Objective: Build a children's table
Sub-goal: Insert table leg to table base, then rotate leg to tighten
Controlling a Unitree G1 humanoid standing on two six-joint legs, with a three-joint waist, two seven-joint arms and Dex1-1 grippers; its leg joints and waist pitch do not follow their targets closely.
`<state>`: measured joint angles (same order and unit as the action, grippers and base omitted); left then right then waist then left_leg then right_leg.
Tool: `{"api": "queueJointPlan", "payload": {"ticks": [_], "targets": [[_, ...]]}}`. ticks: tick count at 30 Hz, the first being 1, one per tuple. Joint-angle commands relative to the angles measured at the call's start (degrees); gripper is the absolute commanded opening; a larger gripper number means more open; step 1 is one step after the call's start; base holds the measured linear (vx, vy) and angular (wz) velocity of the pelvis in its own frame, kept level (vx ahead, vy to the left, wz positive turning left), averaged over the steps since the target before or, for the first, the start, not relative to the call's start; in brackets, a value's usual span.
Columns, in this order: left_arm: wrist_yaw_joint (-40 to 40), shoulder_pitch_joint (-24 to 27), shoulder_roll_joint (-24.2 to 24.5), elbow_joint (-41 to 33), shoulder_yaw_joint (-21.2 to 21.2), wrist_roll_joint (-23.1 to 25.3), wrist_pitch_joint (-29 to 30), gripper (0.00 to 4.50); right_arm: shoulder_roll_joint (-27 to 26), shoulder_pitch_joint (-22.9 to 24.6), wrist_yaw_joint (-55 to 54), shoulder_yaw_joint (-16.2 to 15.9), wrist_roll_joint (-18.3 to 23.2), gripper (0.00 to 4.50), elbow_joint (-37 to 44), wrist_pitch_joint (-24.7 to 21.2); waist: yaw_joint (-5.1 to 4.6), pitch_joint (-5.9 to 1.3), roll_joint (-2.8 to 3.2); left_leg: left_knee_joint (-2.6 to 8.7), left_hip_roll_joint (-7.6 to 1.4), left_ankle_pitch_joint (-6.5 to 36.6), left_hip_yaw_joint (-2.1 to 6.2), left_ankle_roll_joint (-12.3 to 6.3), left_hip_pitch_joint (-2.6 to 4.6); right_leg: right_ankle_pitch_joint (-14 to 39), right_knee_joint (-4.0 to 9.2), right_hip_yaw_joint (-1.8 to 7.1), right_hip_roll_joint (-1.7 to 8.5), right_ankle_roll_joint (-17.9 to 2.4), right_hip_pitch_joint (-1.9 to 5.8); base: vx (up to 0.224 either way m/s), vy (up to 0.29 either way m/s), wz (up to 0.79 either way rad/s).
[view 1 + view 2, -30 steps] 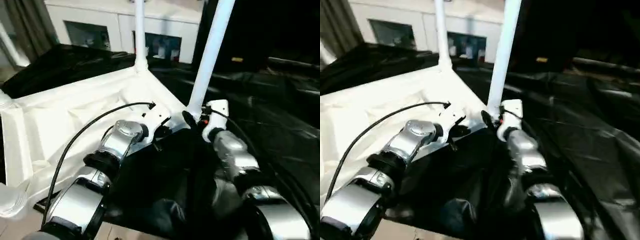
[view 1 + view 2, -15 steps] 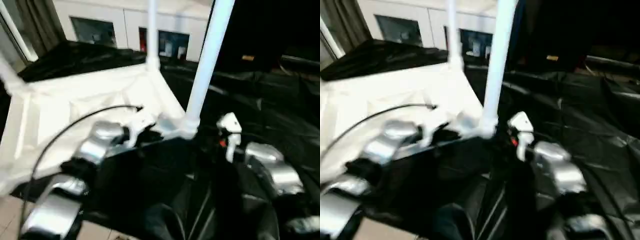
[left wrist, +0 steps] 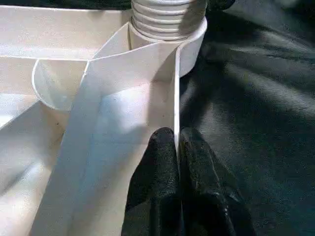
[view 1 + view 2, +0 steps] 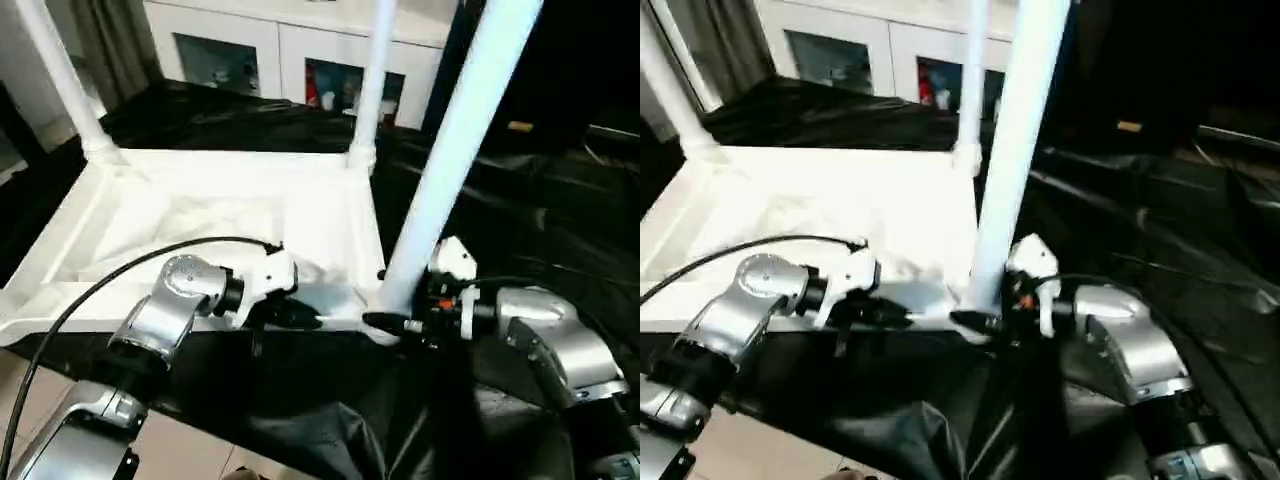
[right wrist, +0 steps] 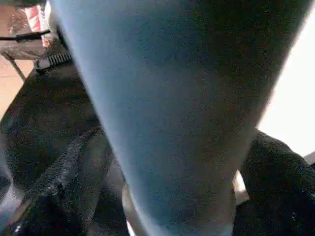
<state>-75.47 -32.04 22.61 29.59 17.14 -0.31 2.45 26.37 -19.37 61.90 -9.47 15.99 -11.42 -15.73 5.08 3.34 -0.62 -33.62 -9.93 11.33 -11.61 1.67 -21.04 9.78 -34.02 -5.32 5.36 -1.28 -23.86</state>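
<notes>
The white tabletop (image 4: 200, 200) lies upside down on black cloth, ribs up. Three white legs stand in its corner sockets: a near one (image 4: 450, 150), a far one (image 4: 370, 90) and one at the left (image 4: 60, 80). My left gripper (image 4: 305, 320) is shut on the tabletop's thin near rim wall (image 3: 176, 113), just beside the near leg's socket, where the leg's threaded end (image 3: 167, 19) shows. My right gripper (image 4: 385, 322) is open at the base of the near leg (image 5: 167, 98), one black finger (image 5: 74, 172) on each side of it.
Black cloth (image 4: 560, 220) covers the surface to the right and behind. A white glass-doored cabinet (image 4: 290, 50) stands at the back. A black cable (image 4: 120, 270) arcs over my left forearm. Bare floor (image 4: 190, 445) shows below the near edge.
The camera has shifted. My right gripper let go of the near leg, drew back to the right, and now stands around its base again, wider. The left gripper has kept its hold on the rim.
</notes>
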Motion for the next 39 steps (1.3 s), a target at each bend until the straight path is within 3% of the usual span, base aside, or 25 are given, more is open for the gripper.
{"api": "queueJointPlan", "payload": {"ticks": [1, 4, 10, 14, 15, 19, 22, 26, 36, 39], "targets": [[-1.36, 0.35, -1.23, -1.69, 0.36, -3.33, -0.08, 0.0, 0.07, 0.15, 0.31, -0.33, 0.23, 4.09, 0.54, -0.64, -0.25, -3.56, -1.0, 3.8, -3.82, 9.27, 1.44, -2.63, 0.76, 16.29, 4.05, 3.6, 4.35, -10.76, 3.18, 0.0, 0.0, 0.0], [-1.06, 0.34, -1.42, -1.73, 0.2, -3.02, 0.04, 0.0, 0.41, 0.46, 0.43, -0.74, -0.25, 4.09, 0.87, -0.69, -0.31, -3.64, -0.84, 3.84, -3.81, 9.32, 1.56, -2.13, 0.81, 16.88, 4.08, 3.59, 4.23, -10.1, 3.18, 0.0, 0.0, 0.0], [-0.77, 0.09, -1.6, -1.67, -0.24, -2.73, 0.12, 0.0, 0.77, 1.07, 0.42, -1.27, -1.24, 4.09, 0.68, -0.03, -0.25, -4.06, -0.82, 3.42, -3.63, 6.47, 1.44, -3.2, 0.65, 10.54, 3.28, 3.58, 4.05, -11.77, 3.5, 0.0, 0.0, 0.0], [-0.6, 0.15, -1.46, -1.48, -0.34, -2.61, 0.02, 0.0, 0.84, 1.21, 0.38, -1.45, -1.6, 4.09, 0.49, 0.27, -0.15, -4.01, -0.78, 3.34, -3.63, 6.53, 1.44, -3.6, 0.63, 10.94, 3.32, 3.51, 4.07, -12.06, 3.54, 0.0, 0.0, 0.0], [-0.59, 0.17, -1.44, -1.47, -0.35, -2.61, 0.04, 0.0, 0.83, 1.21, 0.35, -1.43, -1.59, 3.82, 0.48, 0.26, -0.15, -4.04, -0.78, 3.33, -3.64, 6.59, 1.44, -3.58, 0.65, 11.08, 3.31, 3.5, 4.07, -12.02, 3.55, 0.0, 0.0, 0.0], [-0.55, 0.25, -1.25, -1.25, -0.53, -2.54, 0.03, 0.0, 0.21, 1.06, 0.13, -0.93, -1.01, 3.7, 0.15, -0.14, -0.15, -4.14, -0.77, 3.26, -3.63, 6.14, 1.46, -3.65, 0.66, 10.14, 3.15, 3.49, 4.02, -12.26, 3.6, 0.0, 0.0, 0.0], [-0.41, 0.3, -1.05, -1.08, -0.77, -2.57, -0.02, 0.0, -0.3, 1.0, -0.03, -0.84, -0.74, 3.32, -0.22, -0.28, -0.09, -4.17, -0.79, 3.16, -3.61, 5.99, 1.43, -3.84, 0.63, 9.76, 3.05, 3.5, 4.04, -12.48, 3.62, 0.0, 0.0, 0.0], [-0.45, 0.44, -0.86, -1.13, -1.01, -2.79, 0.27, 0.0, -1.12, 1.04, -0.9, -0.48, -0.35, 2.91, -0.82, -0.29, -0.1, -4.09, -0.79, 3.18, -3.59, 6.73, 1.49, -3.41, 0.61, 11.5, 3.22, 3.46, 4.06, -12.07, 3.6, 0.0, 0.0, 0.0], [6.08, -0.29, -2.12, 2.14, -2.43, -0.85, 0.15, 0.0, -5.02, 1.49, -7.78, 1.26, -1.8, 2.75, -5.96, 1.04, -0.84, -3.98, -0.85, 3.24, -3.44, 8.43, 1.61, -2.11, 0.62, 14.32, 3.57, 3.43, 4.08, -11.26, 3.51, 0.0, 0.0, 0.0], [12.83, -1.74, -3.66, 5.69, -3.48, 1.03, 0.93, 0.0, -7.91, 0.93, -13.84, 2.14, -3.49, 2.75, -10.13, 1.8, -1.29, -3.45, -0.89, 3.42, -3.28, 11.71, 1.68, -0.99, 0.98, 21.22, 4.61, 3.27, 4.19, -9.8, 3.21, 0.0, 0.0, 0.0]]}}
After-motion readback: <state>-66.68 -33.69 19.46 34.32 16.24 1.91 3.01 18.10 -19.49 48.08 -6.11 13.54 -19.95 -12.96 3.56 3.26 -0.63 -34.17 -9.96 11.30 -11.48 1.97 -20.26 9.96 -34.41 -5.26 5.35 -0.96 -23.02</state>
